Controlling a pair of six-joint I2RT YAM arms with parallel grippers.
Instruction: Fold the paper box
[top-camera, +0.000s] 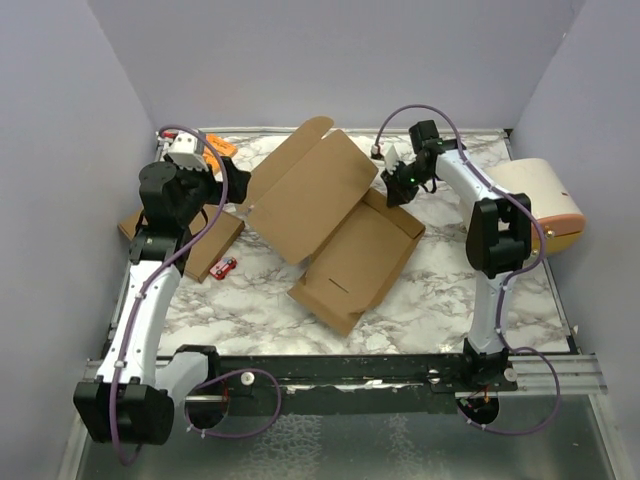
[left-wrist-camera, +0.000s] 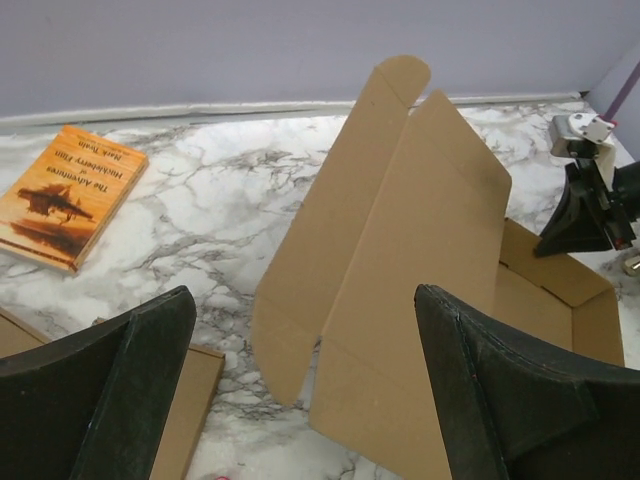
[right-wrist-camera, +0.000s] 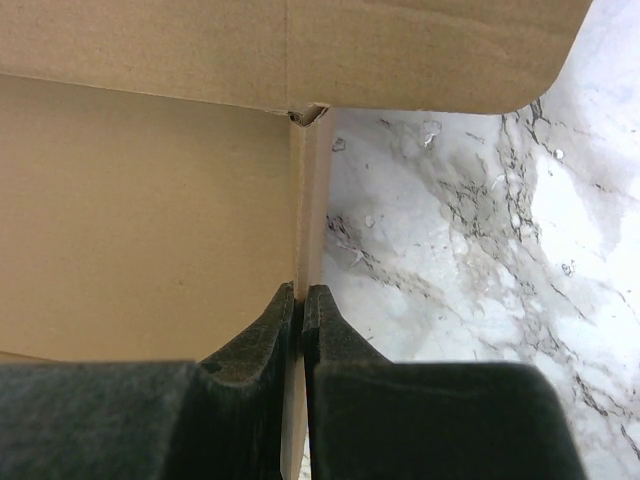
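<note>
The paper box (top-camera: 335, 225) lies half-folded in the middle of the desk (top-camera: 440, 290) with its lid panel raised, the right claw (right-wrist-camera: 302, 300) clenched on a thin side wall and the left claw (left-wrist-camera: 305, 295) released and empty facing that panel, which it probably needs to grasp and fold next.

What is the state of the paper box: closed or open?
Open, only partly folded. The paper box lies base down, its big panel stands raised, and the right gripper pinches one edge flap.
</note>
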